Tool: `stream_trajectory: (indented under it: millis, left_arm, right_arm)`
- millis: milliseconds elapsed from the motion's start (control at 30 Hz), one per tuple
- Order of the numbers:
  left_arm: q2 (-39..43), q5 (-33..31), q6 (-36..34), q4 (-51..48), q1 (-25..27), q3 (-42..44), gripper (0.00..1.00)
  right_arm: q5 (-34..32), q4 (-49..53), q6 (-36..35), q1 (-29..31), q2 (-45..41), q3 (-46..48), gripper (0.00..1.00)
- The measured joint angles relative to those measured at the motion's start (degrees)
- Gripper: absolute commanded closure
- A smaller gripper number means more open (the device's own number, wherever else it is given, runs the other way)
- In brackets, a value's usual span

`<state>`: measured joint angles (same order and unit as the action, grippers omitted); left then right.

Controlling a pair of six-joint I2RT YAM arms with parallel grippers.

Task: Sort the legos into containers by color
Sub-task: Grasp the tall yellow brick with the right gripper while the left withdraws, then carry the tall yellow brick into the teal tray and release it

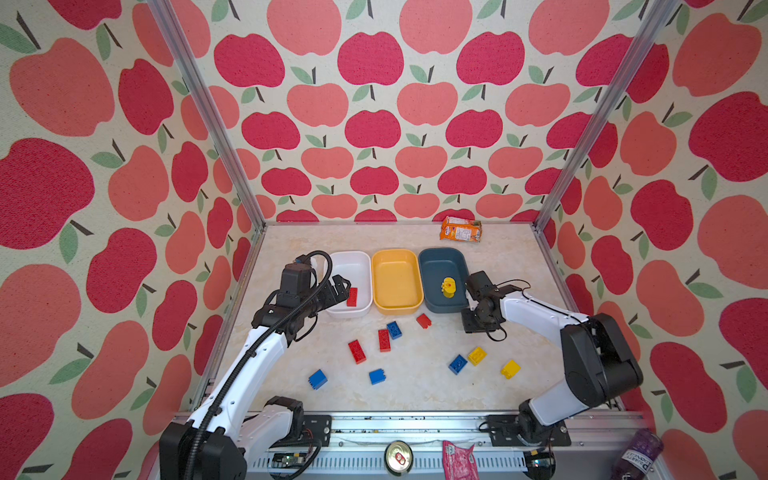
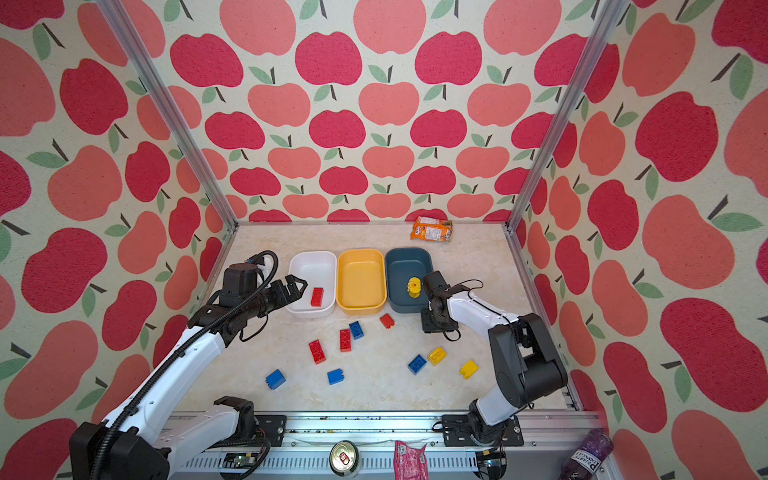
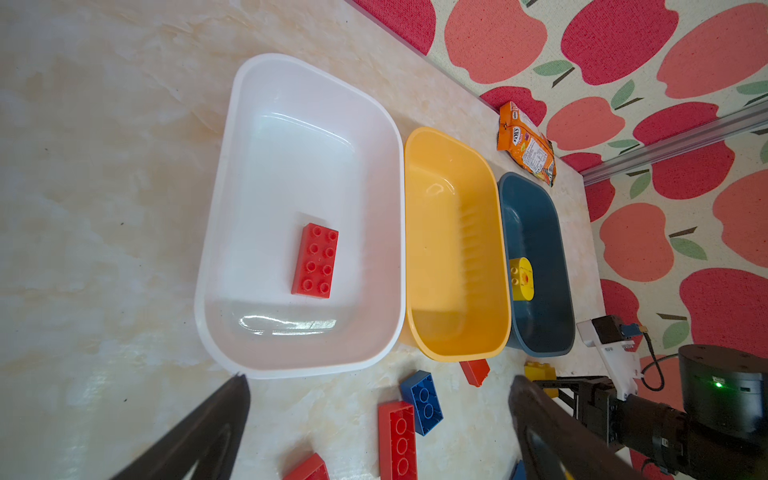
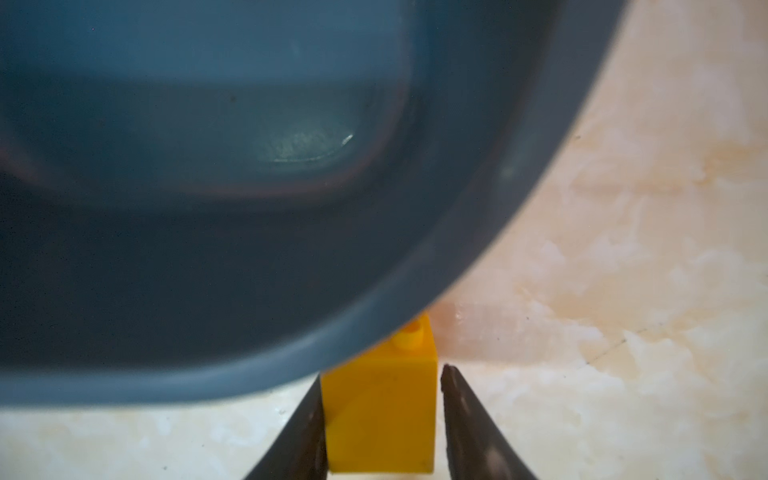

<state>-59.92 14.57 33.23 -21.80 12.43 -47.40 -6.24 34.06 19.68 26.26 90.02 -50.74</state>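
Glossy marbled tabletop [image 1: 415, 390], chunky studded legos [image 1: 357, 351]

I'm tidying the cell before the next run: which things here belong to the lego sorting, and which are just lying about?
Belongs: white tub, yellow tub, blue-grey tub; red brick in the white tub; rounded yellow piece in the blue-grey tub; loose red bricks, blue bricks, yellow bricks.
Lying about: orange snack packet, can, pink wrapper, purple bottle.

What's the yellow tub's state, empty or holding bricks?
Empty: the yellow tub shows only bare floor in both top views and the left wrist view.
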Motion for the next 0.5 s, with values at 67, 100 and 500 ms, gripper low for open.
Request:
stream_trajectory:
  millis: [67, 100, 500]
  left_arm:
    - [-0.02, -0.04, 0.00, 0.00, -0.17, 0.02, 0.01]
    - [-0.02, -0.09, 0.00, 0.00, -0.26, 0.02, 0.01]
    - [-1.29, 1.07, 0.00, 0.92, -1.22, 0.02, 0.01]
  right_arm:
    - [-0.17, 0.00, 0.00, 0.00, 0.11, 0.00, 0.65]
    - [-0.22, 0.02, 0.15, 0.04, 0.13, 0.00, 0.67]
    - [-0.37, 3.17, 1.66, 2.34, -5.18, 0.00, 0.72]
